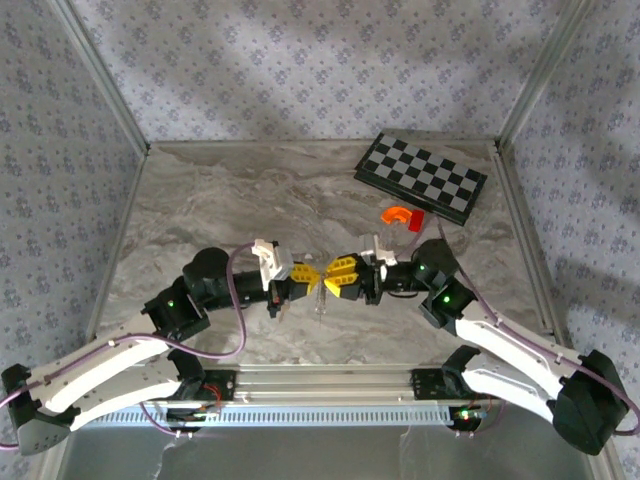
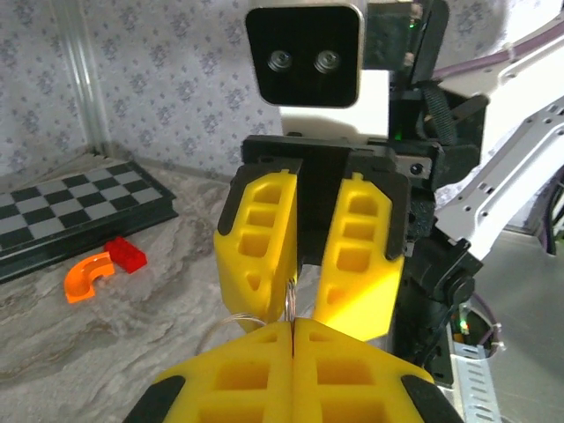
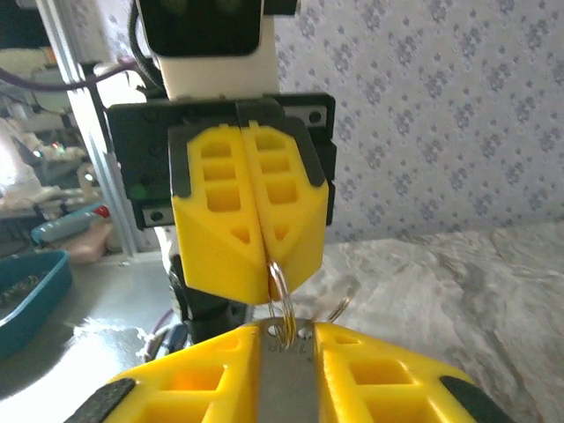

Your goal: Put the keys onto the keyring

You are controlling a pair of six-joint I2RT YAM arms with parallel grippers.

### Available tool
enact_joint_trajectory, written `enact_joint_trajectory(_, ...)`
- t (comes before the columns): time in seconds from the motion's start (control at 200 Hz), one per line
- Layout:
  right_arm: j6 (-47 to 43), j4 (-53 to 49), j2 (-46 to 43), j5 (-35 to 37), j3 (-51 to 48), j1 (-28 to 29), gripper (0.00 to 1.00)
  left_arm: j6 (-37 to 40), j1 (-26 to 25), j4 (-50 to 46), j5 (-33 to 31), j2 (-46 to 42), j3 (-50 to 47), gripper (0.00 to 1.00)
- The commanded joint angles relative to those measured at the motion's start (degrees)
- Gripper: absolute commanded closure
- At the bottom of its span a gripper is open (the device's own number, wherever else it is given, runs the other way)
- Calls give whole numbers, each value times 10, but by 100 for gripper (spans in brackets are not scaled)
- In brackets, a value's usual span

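My two grippers meet tip to tip above the middle of the marble table (image 1: 220, 210). The left gripper (image 1: 308, 276) (image 2: 292, 328) is shut on the keyring (image 2: 290, 302), a thin silvery loop that stands edge-on out of its yellow fingertips. In the right wrist view the keyring (image 3: 280, 295) runs from the left gripper (image 3: 265, 271) down through a small hole in the keys (image 3: 286, 379), a flat grey metal piece. That piece lies between the fingers of the right gripper (image 3: 286, 333) (image 1: 338, 277) and touches both. Its dark head is hidden.
A folded chessboard (image 1: 420, 177) lies at the back right, with an orange curved piece (image 1: 400, 214) and a red block (image 2: 126, 254) just in front of it. Patterned walls and metal posts close in the table. A teal bin (image 3: 26, 295) stands beyond the near edge.
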Motion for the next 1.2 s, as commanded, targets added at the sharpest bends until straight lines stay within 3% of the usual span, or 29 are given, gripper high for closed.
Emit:
enact_joint_trajectory(0.0,-67,-85,-11,43,21,16,74,19,-2,-23,-28,-7,30,100)
enact_joint_trajectory(0.27,-125,-157,-4,93,32,45,70,34,-3,-76,-69,-15,33,100)
enact_joint_trajectory(0.52,-154,-164,-3,125,21,71,61,54,-2,-115,-79,-10,45,100)
enact_joint_trajectory(1.199,-173,-151,-33,150,-22,94,56,96,-2,-170,-85,15,68,100)
